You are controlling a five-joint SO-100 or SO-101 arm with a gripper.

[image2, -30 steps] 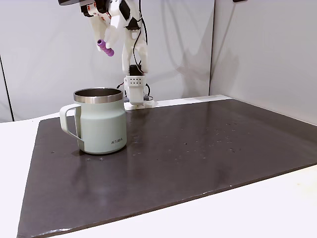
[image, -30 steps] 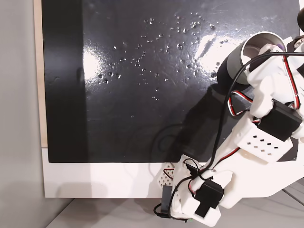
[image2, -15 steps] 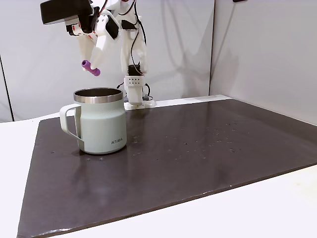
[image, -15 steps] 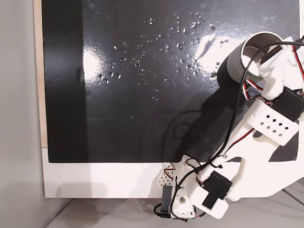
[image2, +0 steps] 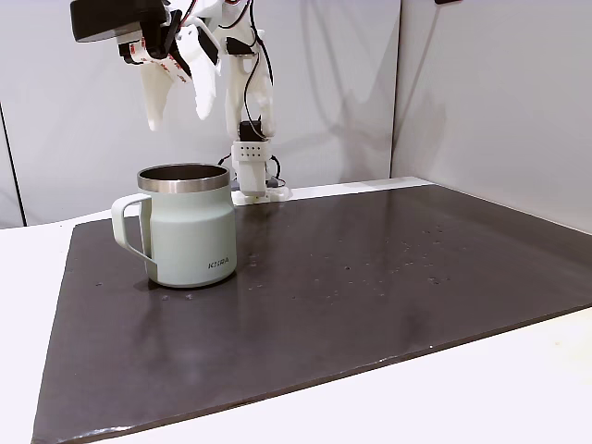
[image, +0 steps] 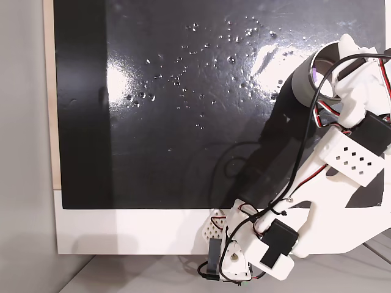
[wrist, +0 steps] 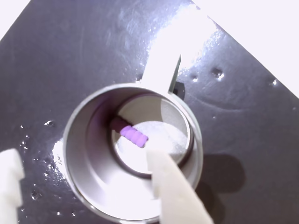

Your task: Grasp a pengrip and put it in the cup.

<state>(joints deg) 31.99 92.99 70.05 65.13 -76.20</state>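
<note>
The pengrip [wrist: 134,136] lies inside the cup [wrist: 84,186]; the gripper [image2: 178,104] hangs wide and empty above, so next it only needs to retreat

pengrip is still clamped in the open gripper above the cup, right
Not clamped. The wrist view shows the pengrip lying on the bottom inside the cup. The gripper is indeed open above the cup, with nothing between its fingers.
</note>
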